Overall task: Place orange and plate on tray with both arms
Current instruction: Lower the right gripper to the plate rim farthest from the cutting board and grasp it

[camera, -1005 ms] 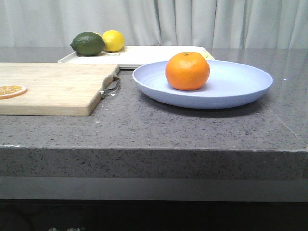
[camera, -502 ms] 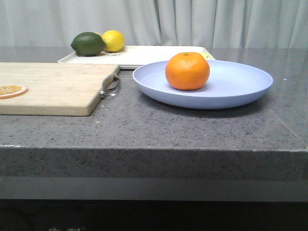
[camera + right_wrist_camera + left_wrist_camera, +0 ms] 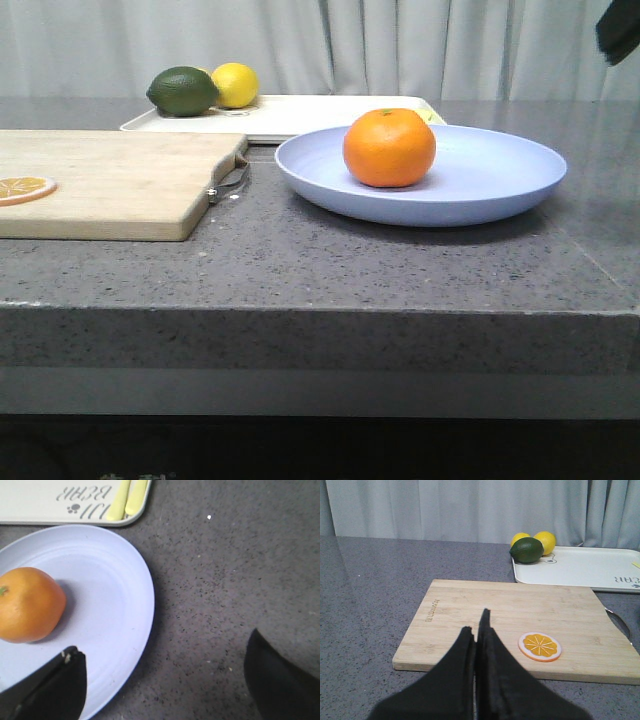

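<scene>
Round bright-orange fruit (image 3: 389, 147) sits on the pale lavender-blue plate (image 3: 480, 180), before the cream-white tray (image 3: 300, 113).
Right black gripper (image 3: 165, 680) is spread wide, empty, above the plate rim; left black gripper (image 3: 479, 630) is clenched, empty.

Front view: looking forward from low, near the counter (image 3: 300, 270) edge, almost level with its top, taking in board (image 3: 110, 180), plate (image 3: 480, 185) and tray (image 3: 290, 115) behind. Left wrist view: set back in front of the board (image 3: 520, 625), facing the far curtain (image 3: 470, 510), sharing board and tray (image 3: 580, 567) with the front. Right wrist view: looking steeply down, close, sharing plate (image 3: 110, 605) and tray corner (image 3: 50, 505).
</scene>
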{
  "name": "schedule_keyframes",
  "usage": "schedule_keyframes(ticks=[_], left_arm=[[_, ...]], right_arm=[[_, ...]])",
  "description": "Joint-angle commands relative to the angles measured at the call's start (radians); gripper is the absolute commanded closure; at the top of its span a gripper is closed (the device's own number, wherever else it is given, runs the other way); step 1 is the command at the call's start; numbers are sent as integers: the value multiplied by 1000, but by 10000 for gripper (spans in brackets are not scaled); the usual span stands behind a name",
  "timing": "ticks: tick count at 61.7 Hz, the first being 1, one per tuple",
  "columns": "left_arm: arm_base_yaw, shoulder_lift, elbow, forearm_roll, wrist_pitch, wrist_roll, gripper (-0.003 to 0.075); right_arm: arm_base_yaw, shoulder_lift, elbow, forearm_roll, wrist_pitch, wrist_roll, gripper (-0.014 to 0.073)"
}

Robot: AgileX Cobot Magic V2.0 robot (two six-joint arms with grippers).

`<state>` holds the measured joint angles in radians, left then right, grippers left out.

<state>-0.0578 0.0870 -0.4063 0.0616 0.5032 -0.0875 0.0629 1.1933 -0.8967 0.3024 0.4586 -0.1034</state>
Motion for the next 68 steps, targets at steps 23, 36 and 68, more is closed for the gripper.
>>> schedule_keyframes(ticks=[23,36,68], left_arm=[[-1,14,-24,-5,-84,1,738],[-1,14,-24,-5,-84,1,738],[-1,14,-24,-5,-84,1,738]], right_arm=[[9,403,-333,77,77,-11,39],[37,444,-347,79,77,-11,209],[42,456,-403,103,155,-11,654]])
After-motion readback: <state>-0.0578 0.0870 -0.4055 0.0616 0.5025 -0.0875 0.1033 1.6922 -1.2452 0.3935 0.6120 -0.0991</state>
